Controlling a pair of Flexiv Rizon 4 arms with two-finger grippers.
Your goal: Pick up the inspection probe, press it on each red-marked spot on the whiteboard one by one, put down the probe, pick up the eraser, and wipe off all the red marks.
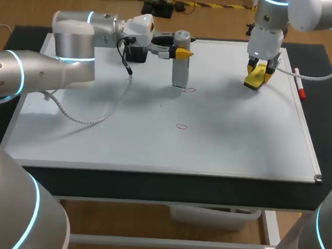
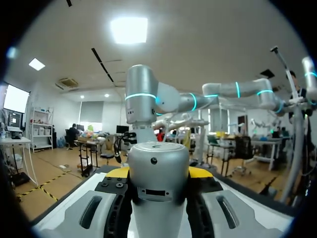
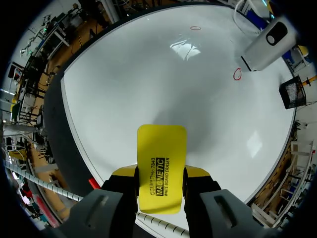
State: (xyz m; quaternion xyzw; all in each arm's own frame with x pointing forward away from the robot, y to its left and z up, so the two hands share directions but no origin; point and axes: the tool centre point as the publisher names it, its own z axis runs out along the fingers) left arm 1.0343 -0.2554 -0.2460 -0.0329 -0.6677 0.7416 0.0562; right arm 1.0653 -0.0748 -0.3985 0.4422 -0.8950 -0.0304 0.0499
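Note:
The inspection probe [image 1: 181, 63], a grey cylinder, is held upright with its lower end a little above the whiteboard [image 1: 97, 137], right beside one red ring mark [image 1: 189, 90]. My left gripper [image 1: 180, 52] is shut on its upper part; in the left wrist view the probe [image 2: 158, 193] fills the gap between the yellow tips of the left gripper [image 2: 158, 173]. A second red mark [image 1: 181, 126] lies nearer the front. My right gripper [image 1: 257, 74] sits low over the board's far right, shut on the yellow eraser [image 1: 253, 80]. The right wrist view shows the eraser [image 3: 161, 168], the probe [image 3: 267, 44] and both marks [image 3: 237, 74] [image 3: 196, 28].
A black holder [image 1: 136, 54] stands at the board's far edge behind the left gripper. A red marker pen [image 1: 298, 88] lies along the right rim. A coiled cable [image 1: 92, 119] hangs from the left arm onto the board.

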